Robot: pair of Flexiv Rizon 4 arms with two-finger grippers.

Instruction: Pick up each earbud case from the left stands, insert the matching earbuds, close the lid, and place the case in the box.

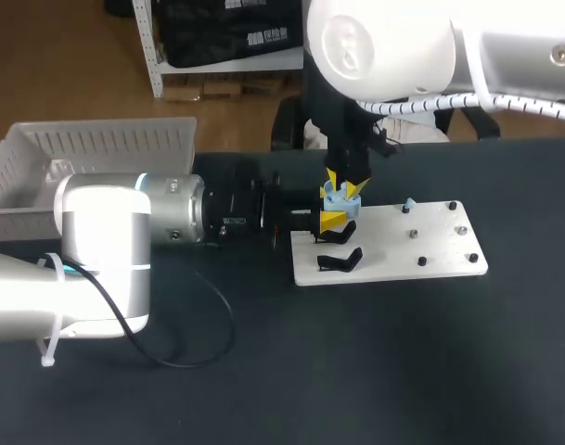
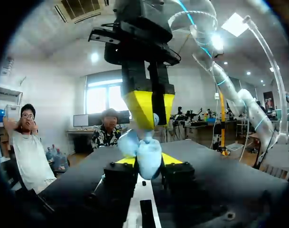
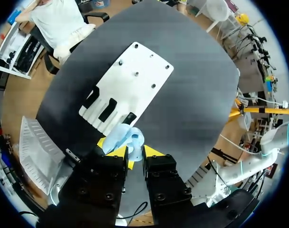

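Head view: left gripper point(image 1: 330, 221) clenched on the blue case point(image 1: 340, 195), over the left end of the white board point(image 1: 403, 250). Right gripper point(image 1: 342, 178) is closed on the top of the case.
Left wrist view: case pinched between the yellow tips.
Right wrist view: case at the gripper's tips, over the board's slotted end.

White left arm point(image 1: 96, 243) with black cable point(image 1: 228, 320); white right arm point(image 1: 384, 46) with spiral-wrapped hose point(image 1: 404, 107).
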